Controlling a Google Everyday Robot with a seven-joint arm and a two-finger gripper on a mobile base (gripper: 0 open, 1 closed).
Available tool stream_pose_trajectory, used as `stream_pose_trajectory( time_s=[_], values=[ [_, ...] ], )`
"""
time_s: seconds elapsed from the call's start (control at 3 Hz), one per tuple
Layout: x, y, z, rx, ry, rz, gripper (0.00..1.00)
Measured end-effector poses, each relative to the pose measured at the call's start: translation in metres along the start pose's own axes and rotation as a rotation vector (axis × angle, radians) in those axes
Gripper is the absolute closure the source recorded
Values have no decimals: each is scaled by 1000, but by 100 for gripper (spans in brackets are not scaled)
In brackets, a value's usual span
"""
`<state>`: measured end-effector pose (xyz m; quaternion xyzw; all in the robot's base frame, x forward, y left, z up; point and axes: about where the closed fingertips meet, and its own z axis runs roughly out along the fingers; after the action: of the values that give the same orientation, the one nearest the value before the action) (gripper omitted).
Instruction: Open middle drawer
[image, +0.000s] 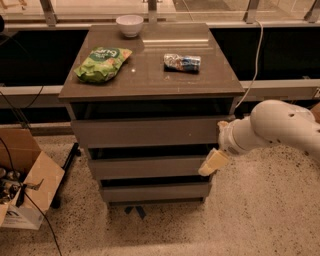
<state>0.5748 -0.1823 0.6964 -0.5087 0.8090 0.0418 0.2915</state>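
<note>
The gripper (212, 162) is by the right front corner of the desk (150, 75), at the middle drawer (147, 167), which is not pulled out yet; it grips nothing.

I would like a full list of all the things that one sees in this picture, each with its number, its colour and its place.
cabinet: one, grey-brown, centre of the picture
middle drawer: one, grey-brown, between the taller top front and the shorter bottom front
bowl: one, white, back of the cabinet top
bag: one, green, left side of the cabinet top
can: one, silvery with blue, right side of the cabinet top
cardboard box: one, brown, on the floor at the left
cable: one, white, hanging behind the cabinet at the right
arm: one, white, coming in from the right
gripper: one, pale yellow, at the right end of the middle drawer front
</note>
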Motion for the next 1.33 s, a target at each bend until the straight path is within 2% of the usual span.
stream_pose_trajectory(
  time_s=[0.33, 0.67, 1.0, 1.33],
  values=[
    [26, -14, 29, 34, 8, 40, 0],
    [53, -22, 57, 45, -4, 95, 0],
    [74, -26, 85, 30, -49, 166, 0],
    [77, -23, 91, 20, -48, 173, 0]
  ],
)
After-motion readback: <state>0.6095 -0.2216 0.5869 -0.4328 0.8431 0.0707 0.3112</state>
